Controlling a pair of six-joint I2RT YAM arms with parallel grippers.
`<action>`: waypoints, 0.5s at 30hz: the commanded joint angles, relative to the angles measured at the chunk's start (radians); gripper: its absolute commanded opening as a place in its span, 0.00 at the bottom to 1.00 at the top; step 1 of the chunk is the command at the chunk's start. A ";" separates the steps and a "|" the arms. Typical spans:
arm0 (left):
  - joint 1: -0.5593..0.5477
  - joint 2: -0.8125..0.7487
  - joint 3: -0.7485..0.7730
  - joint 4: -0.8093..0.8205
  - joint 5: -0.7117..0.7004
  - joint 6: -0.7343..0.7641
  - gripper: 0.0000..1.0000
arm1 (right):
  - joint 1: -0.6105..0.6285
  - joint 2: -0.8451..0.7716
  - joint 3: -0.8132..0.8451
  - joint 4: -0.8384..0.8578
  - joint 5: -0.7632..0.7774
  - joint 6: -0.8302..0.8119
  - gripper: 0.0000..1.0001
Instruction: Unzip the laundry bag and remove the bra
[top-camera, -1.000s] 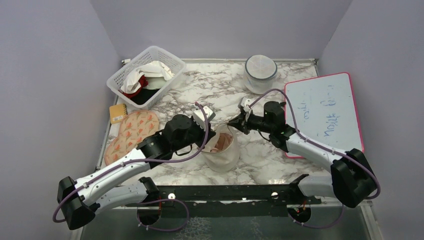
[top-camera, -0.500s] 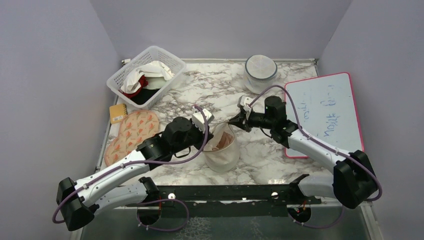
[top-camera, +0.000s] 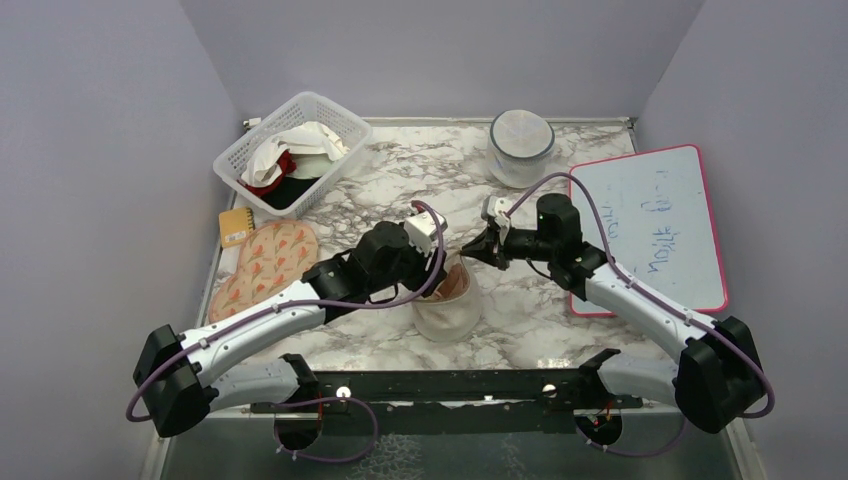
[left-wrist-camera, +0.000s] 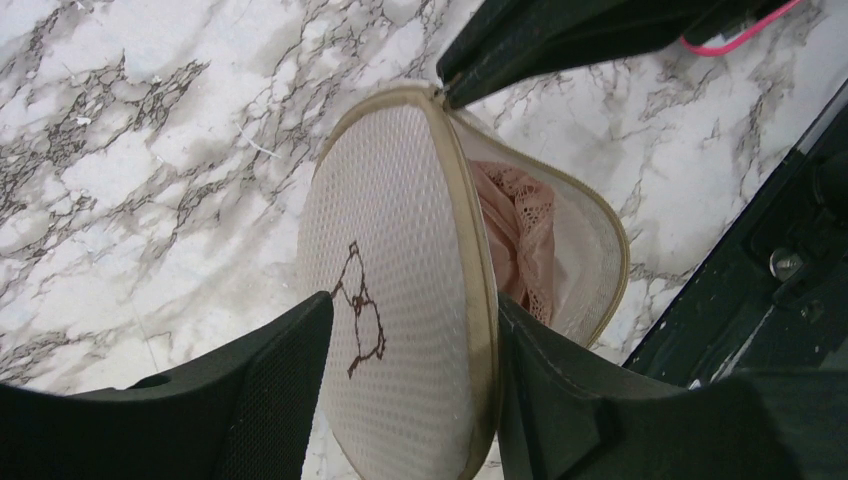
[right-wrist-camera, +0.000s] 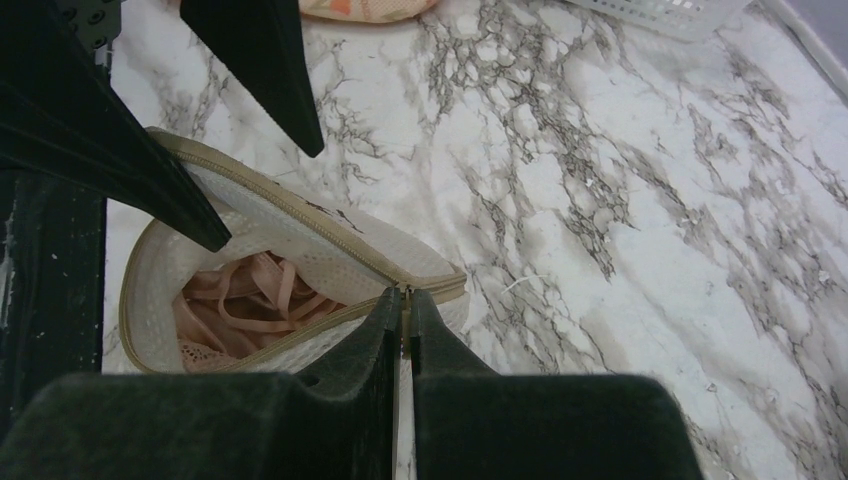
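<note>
On the marble counter (top-camera: 560, 330), the laundry bag (left-wrist-camera: 400, 300) is seen gaping, its flat lid straddled by the left end effector (left-wrist-camera: 415, 385), whose fingers are spread. The bra (right-wrist-camera: 235, 305) lies inside, just beyond that lid. The zipper pull (right-wrist-camera: 403, 300) is pinched by the closed right end effector (right-wrist-camera: 402, 325). Since a second ago, the left arm has been lowered over the bag.

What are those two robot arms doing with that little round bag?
The left gripper straddles the lifted round lid of the cream mesh laundry bag. The right gripper is pinched shut at the zipper end. The bag gapes open, and the pink lacy bra sits inside it, not yet taken out.
</note>
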 joint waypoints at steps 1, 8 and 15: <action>-0.004 0.044 0.052 0.076 -0.029 0.005 0.51 | 0.003 -0.024 0.027 -0.026 -0.055 0.009 0.01; -0.004 0.146 0.118 0.078 0.006 0.047 0.40 | 0.006 -0.045 0.020 -0.044 -0.040 -0.004 0.01; -0.005 0.044 0.091 0.069 0.011 0.098 0.07 | 0.006 -0.060 0.011 -0.048 -0.014 -0.022 0.01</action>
